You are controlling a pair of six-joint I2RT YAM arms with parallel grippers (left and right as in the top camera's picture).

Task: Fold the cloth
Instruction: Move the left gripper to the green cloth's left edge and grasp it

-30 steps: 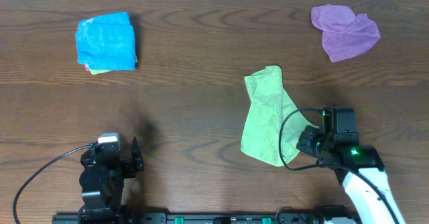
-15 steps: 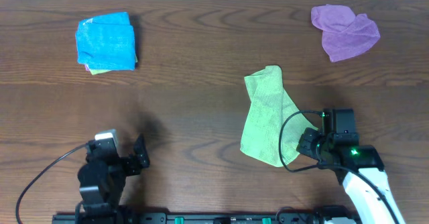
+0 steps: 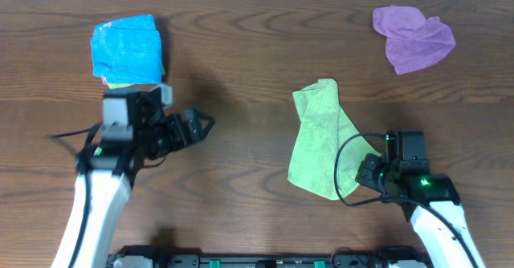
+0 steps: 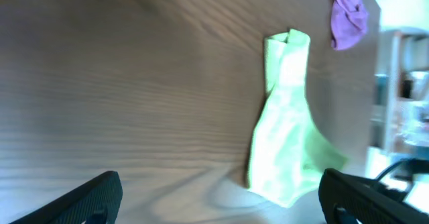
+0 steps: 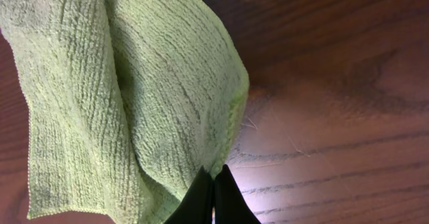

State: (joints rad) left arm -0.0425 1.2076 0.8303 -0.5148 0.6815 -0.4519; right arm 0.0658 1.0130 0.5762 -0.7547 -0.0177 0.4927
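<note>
The right hand (image 5: 213, 186) has its two fingers pressed together, pinching the lower right edge of the cloth (image 5: 127, 83). Seen from overhead, this hand (image 3: 363, 176) sits at the cloth's near right corner, with a black cable looping over its wrist. The cloth (image 3: 321, 140) lies on the bench (image 3: 241, 75) right of centre. It is lime green and ribbed, bunched lengthwise into a long, narrow shape that is slimmer at the far end and wider at the near end.

The left hand (image 3: 202, 124) hangs above bare wood on the left half of the bench, well apart from the cloth, its fingers spread wide and holding nothing. Its wrist camera looks across the wood toward the cloth (image 4: 285, 123).

A bright blue folded cloth (image 3: 127, 50) lies in the far left corner, and a purple cloth (image 3: 411, 37) lies crumpled in the far right corner.
</note>
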